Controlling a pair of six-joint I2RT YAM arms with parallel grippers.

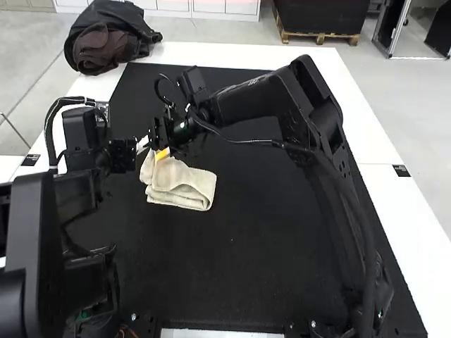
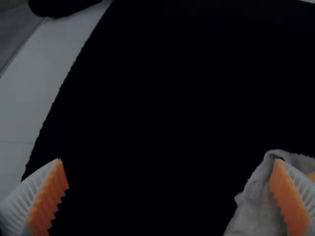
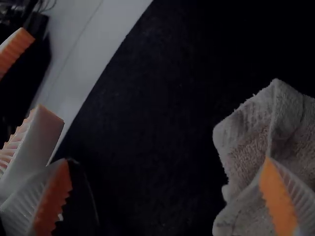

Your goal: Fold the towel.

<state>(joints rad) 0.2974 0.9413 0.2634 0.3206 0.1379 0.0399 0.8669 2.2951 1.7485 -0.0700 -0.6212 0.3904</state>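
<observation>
On a black mat (image 1: pixel 246 260), a beige towel (image 1: pixel 184 186) lies layered, apparently mostly folded, its rumpled far end left to settle; left gripper (image 2: pixel 169 160) and right gripper (image 3: pixel 167 159) gape wide, empty.

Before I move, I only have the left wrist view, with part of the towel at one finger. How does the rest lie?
Observer: In the high view, the towel lies folded in layers on the black mat.
Operator: Where is the right gripper?
Observer: The right gripper is across the middle, at the towel's far left end, close beside yours.
Operator: Are its jaws closed?
Observer: No, the right wrist view shows them wide apart.
</observation>
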